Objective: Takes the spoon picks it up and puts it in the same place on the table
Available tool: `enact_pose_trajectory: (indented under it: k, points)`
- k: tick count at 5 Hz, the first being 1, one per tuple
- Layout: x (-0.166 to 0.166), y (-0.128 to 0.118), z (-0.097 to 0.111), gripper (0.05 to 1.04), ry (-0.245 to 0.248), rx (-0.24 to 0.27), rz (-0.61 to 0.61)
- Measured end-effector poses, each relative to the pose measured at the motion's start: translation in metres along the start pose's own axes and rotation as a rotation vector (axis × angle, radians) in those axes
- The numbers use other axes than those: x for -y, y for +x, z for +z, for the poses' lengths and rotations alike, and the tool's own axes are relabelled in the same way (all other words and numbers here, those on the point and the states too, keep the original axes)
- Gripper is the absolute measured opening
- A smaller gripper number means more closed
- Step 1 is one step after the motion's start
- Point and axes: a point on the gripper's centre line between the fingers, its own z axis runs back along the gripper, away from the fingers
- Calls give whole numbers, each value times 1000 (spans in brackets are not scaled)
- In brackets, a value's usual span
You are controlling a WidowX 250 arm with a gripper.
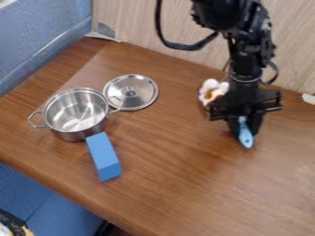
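- The light blue spoon (245, 134) was seen at the right of the wooden table (184, 170), directly at the lower end of the black gripper (245, 128); its visible end was pointed toward the near side, and its upper part was lost against the dark gripper.
- Whether the spoon was clasped or merely straddled could not be told; how wide the claw was set could not be told either, nor whether the spoon was raised or was lying on the wood.
- The spoon was judged to be light plastic, fairly stiff and hard to break; little force was thought to be needed, though a smooth surface might have let it slip or swivel if pinched off-centre.
- A small hole was visible near the lower tip, so that end was taken for the handle; a hold across the narrow width, close to the middle of the length, was judged best, as tipping by a heavier end would thereby be limited.
- A low, level lift was judged to be called for, with a gentle release on the same spot; the soft toy (212, 91) was placed just beside the gripper and might have been brushed; the pot (75, 134), its lid (131, 92) and the blue block (103, 156) were well apart, to the left in the view.
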Motion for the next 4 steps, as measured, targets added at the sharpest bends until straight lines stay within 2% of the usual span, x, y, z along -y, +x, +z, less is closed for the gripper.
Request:
enact_pose_trajectory:
  k: [2,3,4]
  points:
    - [-14,4,31,334,-29,48,71]
    - [-26,7,39,334,-17,67,112]
    - [-38,-1,31,334,13,46,137]
